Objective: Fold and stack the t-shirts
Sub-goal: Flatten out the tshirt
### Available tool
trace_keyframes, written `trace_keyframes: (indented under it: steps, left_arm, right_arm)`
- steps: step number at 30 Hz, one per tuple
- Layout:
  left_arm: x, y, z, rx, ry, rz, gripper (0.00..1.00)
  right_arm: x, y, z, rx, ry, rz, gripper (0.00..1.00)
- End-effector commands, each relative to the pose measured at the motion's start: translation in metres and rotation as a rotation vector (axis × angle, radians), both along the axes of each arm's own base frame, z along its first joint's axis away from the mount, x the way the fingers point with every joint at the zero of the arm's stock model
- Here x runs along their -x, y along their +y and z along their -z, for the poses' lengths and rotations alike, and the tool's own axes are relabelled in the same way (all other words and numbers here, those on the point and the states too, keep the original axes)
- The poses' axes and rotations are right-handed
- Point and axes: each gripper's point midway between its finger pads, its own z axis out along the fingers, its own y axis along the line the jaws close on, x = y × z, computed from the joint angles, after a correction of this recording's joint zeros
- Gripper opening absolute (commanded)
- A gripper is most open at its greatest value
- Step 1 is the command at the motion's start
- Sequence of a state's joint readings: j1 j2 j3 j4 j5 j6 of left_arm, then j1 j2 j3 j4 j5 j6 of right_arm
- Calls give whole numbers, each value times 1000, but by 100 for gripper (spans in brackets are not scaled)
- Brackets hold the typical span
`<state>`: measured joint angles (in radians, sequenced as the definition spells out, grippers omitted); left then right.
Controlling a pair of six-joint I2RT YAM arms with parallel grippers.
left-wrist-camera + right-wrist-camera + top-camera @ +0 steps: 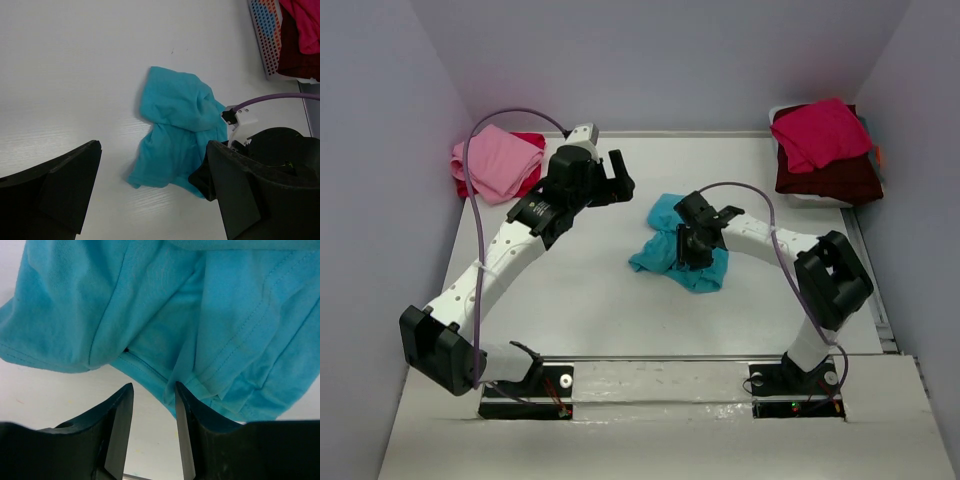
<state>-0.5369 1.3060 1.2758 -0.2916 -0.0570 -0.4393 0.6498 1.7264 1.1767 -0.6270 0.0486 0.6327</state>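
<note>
A crumpled turquoise t-shirt (657, 256) lies mid-table, also seen in the left wrist view (175, 120) and filling the right wrist view (165, 305). My right gripper (688, 252) is down on its near part. Its jaws (154, 387) are open a narrow way, with bare table between them and a hem fold against the right finger (187, 410). My left gripper (616, 178) hovers wide open (152, 165) left of the shirt, holding nothing. A pink t-shirt (495, 160) lies on a red one (532, 140) at the back left. A crimson one (820, 132) tops a dark maroon one (830, 178) at the back right.
The back right pile rests in a white perforated basket (265, 35) by the table's right edge. Grey walls close in the table at the back and on both sides. A purple cable (740, 190) loops over the right arm.
</note>
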Motion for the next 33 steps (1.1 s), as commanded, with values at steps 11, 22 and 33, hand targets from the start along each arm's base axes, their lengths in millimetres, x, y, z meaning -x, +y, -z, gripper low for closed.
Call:
trace_keyframes:
  steps: [11,22,33]
  left_arm:
    - [-1,-3,-7,2,-35,17,99]
    - [-3,-4,-3,0,-28,15,99]
    - [-5,-4,-5,1,-26,11,99]
  right_arm:
    - [-2,7,-11,-6,-36,25,43]
    - [-2,13,2,-17,-8,7,11]
    - [-20,13,-81,-49,-157,11,7]
